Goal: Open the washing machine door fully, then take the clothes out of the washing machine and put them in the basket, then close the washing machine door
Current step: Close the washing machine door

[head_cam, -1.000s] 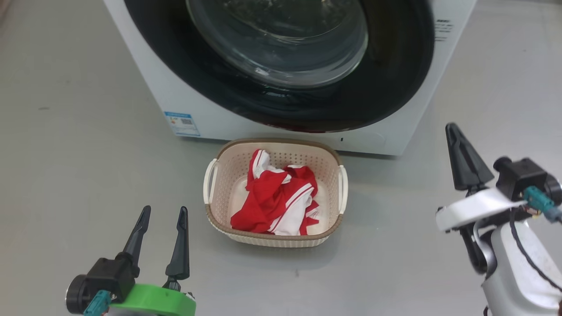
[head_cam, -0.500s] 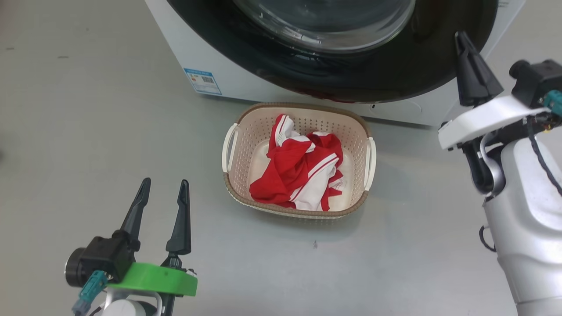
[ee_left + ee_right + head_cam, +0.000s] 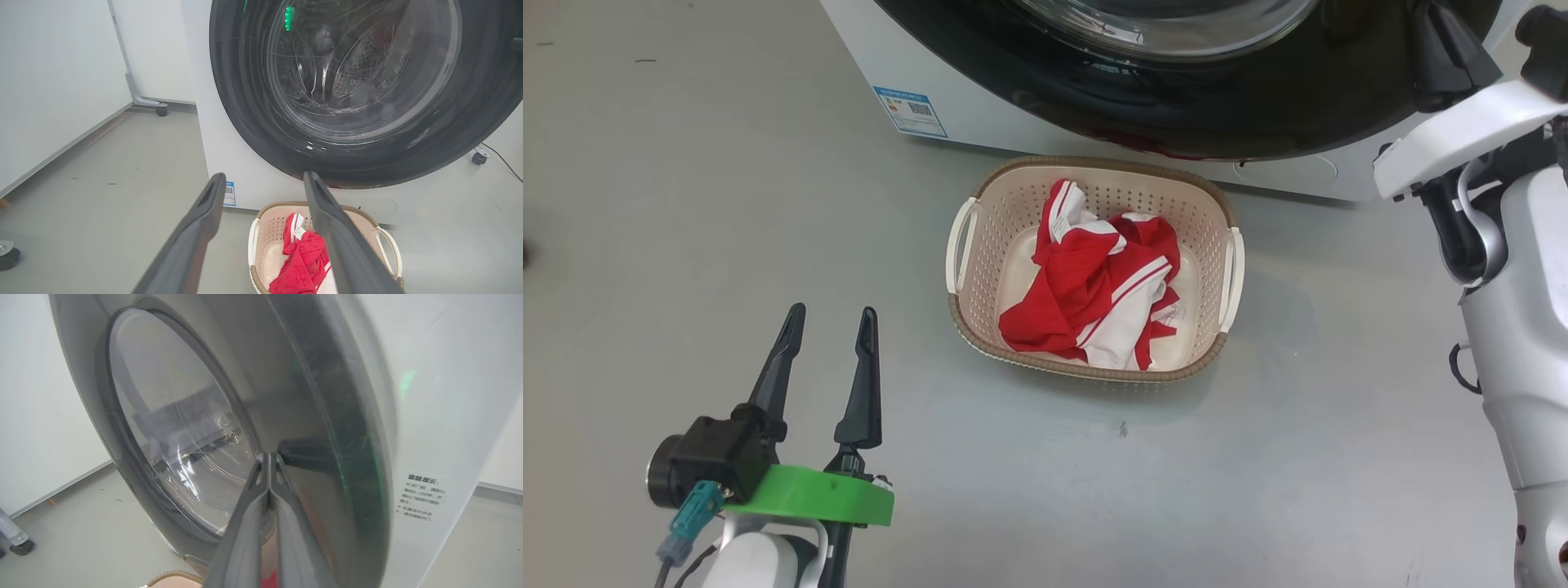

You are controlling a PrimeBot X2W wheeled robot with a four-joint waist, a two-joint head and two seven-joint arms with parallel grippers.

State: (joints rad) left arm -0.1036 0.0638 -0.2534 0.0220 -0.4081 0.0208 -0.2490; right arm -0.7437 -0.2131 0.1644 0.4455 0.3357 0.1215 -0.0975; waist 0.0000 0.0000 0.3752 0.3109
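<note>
The washing machine door [image 3: 1094, 102] lay against the washing machine [image 3: 980, 122]; whether it had latched, you could not tell. Your right claw [image 3: 269, 457], pinched shut on nothing, pointed tip-first at its black ring near 3 o'clock, making it the nearer arm for a push. The clothes [image 3: 1094, 286] sat in the basket [image 3: 1086, 374] at the door's 6 o'clock. Your left claw [image 3: 833, 310] hung spread and empty at the basket's 8 o'clock. The blue label [image 3: 911, 112] and the Chinese notice [image 3: 423, 497] were too small to read.

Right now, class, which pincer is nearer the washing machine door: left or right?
Right. The right pincer, shut, is up at the black ring of the washing machine door. The left pincer, open, hangs low over the floor, left of the basket, well back from the door.
</note>
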